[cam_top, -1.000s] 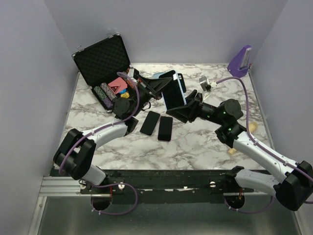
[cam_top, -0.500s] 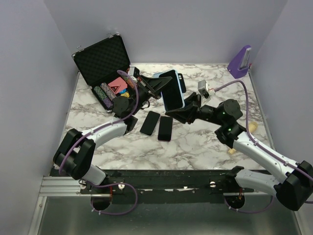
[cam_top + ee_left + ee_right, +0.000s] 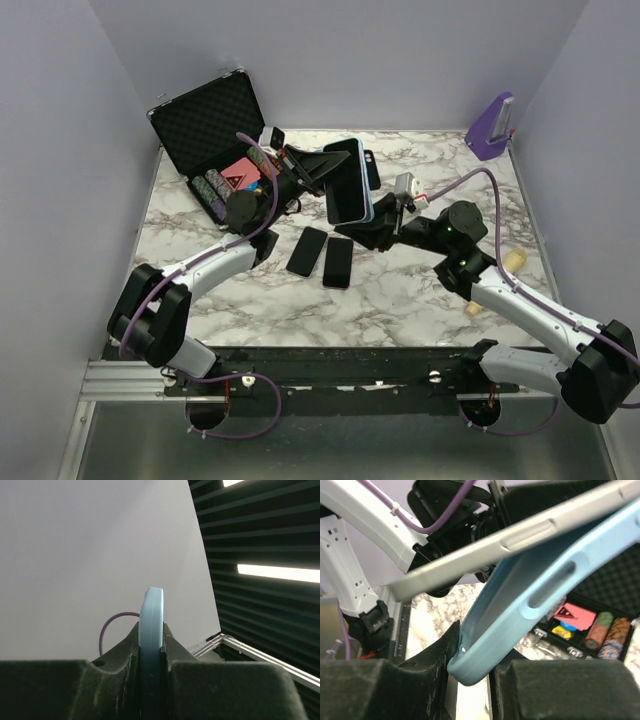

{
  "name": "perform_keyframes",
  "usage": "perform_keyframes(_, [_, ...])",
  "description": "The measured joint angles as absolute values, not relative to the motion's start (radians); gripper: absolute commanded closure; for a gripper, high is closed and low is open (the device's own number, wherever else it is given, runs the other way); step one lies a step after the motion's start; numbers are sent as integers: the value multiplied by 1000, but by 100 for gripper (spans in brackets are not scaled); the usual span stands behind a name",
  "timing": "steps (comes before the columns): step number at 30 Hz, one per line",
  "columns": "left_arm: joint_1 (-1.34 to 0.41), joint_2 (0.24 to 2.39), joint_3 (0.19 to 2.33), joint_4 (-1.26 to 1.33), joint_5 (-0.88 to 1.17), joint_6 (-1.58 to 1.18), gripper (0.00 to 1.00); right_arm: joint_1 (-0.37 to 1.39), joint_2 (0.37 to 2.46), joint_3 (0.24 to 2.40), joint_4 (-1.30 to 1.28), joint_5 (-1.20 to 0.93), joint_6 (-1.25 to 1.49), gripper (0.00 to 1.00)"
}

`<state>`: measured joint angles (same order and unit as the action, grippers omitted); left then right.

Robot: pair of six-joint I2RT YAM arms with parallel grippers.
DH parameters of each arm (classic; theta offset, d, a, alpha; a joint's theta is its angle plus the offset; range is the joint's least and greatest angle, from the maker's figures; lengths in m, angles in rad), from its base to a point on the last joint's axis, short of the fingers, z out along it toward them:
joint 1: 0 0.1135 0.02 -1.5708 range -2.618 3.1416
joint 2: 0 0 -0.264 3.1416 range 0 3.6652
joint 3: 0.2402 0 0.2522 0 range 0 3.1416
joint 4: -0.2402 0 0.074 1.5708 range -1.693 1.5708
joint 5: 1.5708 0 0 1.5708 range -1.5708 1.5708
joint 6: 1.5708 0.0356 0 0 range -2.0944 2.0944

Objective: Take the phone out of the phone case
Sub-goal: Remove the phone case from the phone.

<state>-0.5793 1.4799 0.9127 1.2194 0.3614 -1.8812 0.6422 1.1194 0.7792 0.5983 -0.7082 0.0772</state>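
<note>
A phone in a light blue case [image 3: 349,182] is held up above the table between both grippers. My left gripper [image 3: 322,170] is shut on its left edge. In the left wrist view the blue case [image 3: 151,615] is pinched edge-on in my left gripper [image 3: 151,630]. My right gripper [image 3: 374,228] is shut on the case's lower right corner. In the right wrist view the case's corner [image 3: 520,605] sits in my right gripper [image 3: 472,657], and the silver phone [image 3: 520,536] stands lifted away from the case at this end.
Two dark phones [image 3: 307,251] [image 3: 338,262] lie flat below the held one, and another phone [image 3: 371,167] lies behind it. An open black box [image 3: 208,125] with chips stands at the back left. A purple stand [image 3: 490,124] is at the back right. Small tan pieces [image 3: 514,260] lie at the right.
Both grippers have kept the cased phone about where it was. The right arm's wrist has swung left.
</note>
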Motion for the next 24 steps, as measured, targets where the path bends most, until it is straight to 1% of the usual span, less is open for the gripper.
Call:
perform_keyframes(5, [-570,1476,915,1230,376,-1878,100,627,1152,768,623,-687,241,99])
perform_keyframes(6, [-570,1476,916,1229,384,-1872,100,619,1152,759,629,-686,287,91])
perform_keyframes(7, [-570,1477,917,1228,393,-1869,100,616,1152,753,629,-686,325,76])
perform_keyframes(9, [-571,1478,921,1225,418,-1861,100,613,1151,750,603,-685,404,53])
perform_keyframes(10, [-570,1479,922,1224,430,-1859,100,613,1149,755,572,-683,434,43])
perform_keyframes(11, [-570,1479,922,1221,445,-1859,100,612,1147,771,516,-682,458,24])
perform_keyframes(12, [-571,1479,923,1221,451,-1860,100,610,1146,783,470,-682,474,8])
perform_keyframes(13, [-570,1478,923,1211,464,-1860,100,607,1144,798,414,-680,484,1])
perform_keyframes(16, [-563,1478,926,1160,507,-1835,100,594,1116,808,264,-656,483,0])
perform_keyframes(20, [-530,1477,933,1079,551,-1782,100,585,1015,778,93,-596,483,1])
perform_keyframes(21, [-517,1470,933,1057,565,-1771,100,579,987,774,58,-581,487,3])
perform_keyframes(24, [-476,1437,934,993,584,-1710,100,564,927,773,-4,-546,506,14])
